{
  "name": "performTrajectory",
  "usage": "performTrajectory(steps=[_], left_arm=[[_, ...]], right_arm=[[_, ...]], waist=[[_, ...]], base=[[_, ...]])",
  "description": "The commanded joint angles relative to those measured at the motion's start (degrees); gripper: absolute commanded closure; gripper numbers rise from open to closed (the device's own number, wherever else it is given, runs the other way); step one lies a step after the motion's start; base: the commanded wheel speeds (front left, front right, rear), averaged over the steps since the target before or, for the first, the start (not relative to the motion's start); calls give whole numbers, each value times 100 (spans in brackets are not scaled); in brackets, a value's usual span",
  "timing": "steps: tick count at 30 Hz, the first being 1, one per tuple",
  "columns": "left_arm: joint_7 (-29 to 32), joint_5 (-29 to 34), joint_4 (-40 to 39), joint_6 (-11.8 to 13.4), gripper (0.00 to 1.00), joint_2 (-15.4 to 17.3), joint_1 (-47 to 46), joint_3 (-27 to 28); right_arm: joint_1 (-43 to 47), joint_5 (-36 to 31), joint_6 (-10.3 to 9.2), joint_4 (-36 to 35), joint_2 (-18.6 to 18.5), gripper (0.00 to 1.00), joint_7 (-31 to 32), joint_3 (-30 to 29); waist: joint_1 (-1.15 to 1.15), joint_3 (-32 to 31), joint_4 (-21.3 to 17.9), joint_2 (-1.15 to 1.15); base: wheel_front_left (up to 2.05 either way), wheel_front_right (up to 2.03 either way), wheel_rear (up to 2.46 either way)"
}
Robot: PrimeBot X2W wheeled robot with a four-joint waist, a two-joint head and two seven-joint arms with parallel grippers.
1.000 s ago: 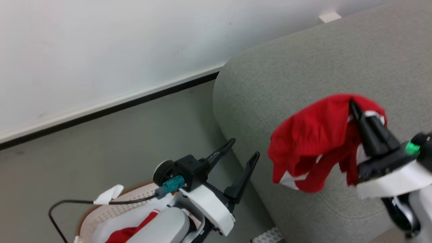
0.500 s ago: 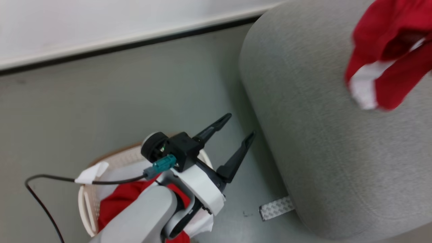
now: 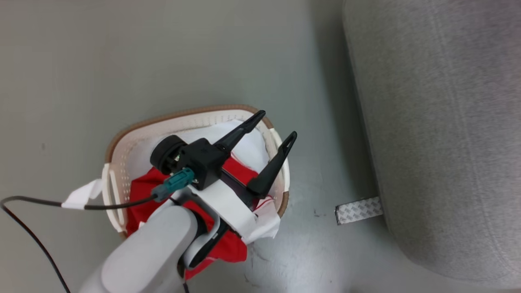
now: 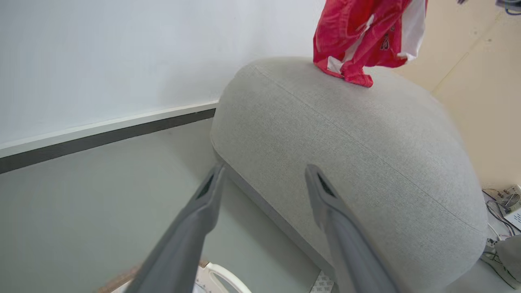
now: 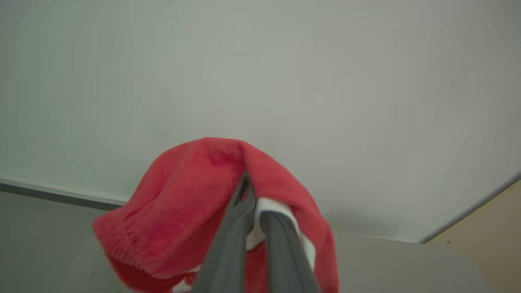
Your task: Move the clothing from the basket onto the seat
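The cream basket point(image 3: 171, 119) stands on the floor left of the grey seat point(image 3: 447, 122). Red clothing point(image 3: 142, 197) with white panels lies in it, partly hidden by my left arm. My left gripper point(image 3: 276, 124) hovers open over the basket's right rim, nothing between its fingers. In the left wrist view the left gripper point(image 4: 264, 169) points toward the seat point(image 4: 346, 134), where another piece of red clothing point(image 4: 366, 36) hangs, its lowest fold at the seat's top. My right gripper point(image 5: 248, 183) is shut on that clothing point(image 5: 183, 203), which drapes over its fingers.
A strip of patterned tape point(image 3: 358, 211) lies on the floor at the seat's foot. A black cable point(image 3: 36, 201) runs from my left wrist over the floor. A white wall point(image 4: 122, 61) with a dark baseboard stands behind the seat. Cables lie on the floor point(image 4: 504, 203).
The head camera has tilted down, so the whole basket is in the picture and the held red garment has left it. The left gripper stays open, the right stays shut.
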Motion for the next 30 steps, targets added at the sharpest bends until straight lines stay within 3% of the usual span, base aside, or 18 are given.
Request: performTrajectory(steps=[1,7,16,17,18,19,20,25,30], left_arm=[[-29,78,-26,27,0,51,-64,29],[-128,3,-24,41,0,28,-90,79],[-333,-115,71,-41,0,72,-53,119],[-335,-133,85,-44,0,60,-46,127],[-356,-161,109,-43,0,44,-42,127],[-379,-187,133,-45,0,23,-33,130],[-394,-191,168,-52,0,3,-15,129],[-533,-345,368,-36,0,-114,151,160],[-696,-559,536,43,0,-123,456,354]], right_arm=[[-46,-70,-12,185,69,100,135,98],[27,-34,-13,1108,288,100,904,511],[309,261,-13,1791,286,100,1231,854],[316,317,-13,1824,293,88,1240,871],[326,353,-13,1852,296,55,1260,907],[346,376,-13,1879,302,7,1278,952],[370,410,-13,1895,321,0,1275,992],[636,679,-13,1889,398,0,1464,1243],[1091,880,-13,1408,287,0,1714,1730]], waist=[[-1,199,96,0],[-1,364,135,0],[-1,351,198,0],[-1,316,202,0],[-1,272,205,0],[-1,215,209,0],[-1,136,214,0],[-1,-441,253,0],[-1,-1148,275,0]], base=[[0,0,0],[0,0,0],[0,0,0],[0,0,0],[0,0,0],[0,0,0],[0,0,0],[0,0,0],[0,0,0]])
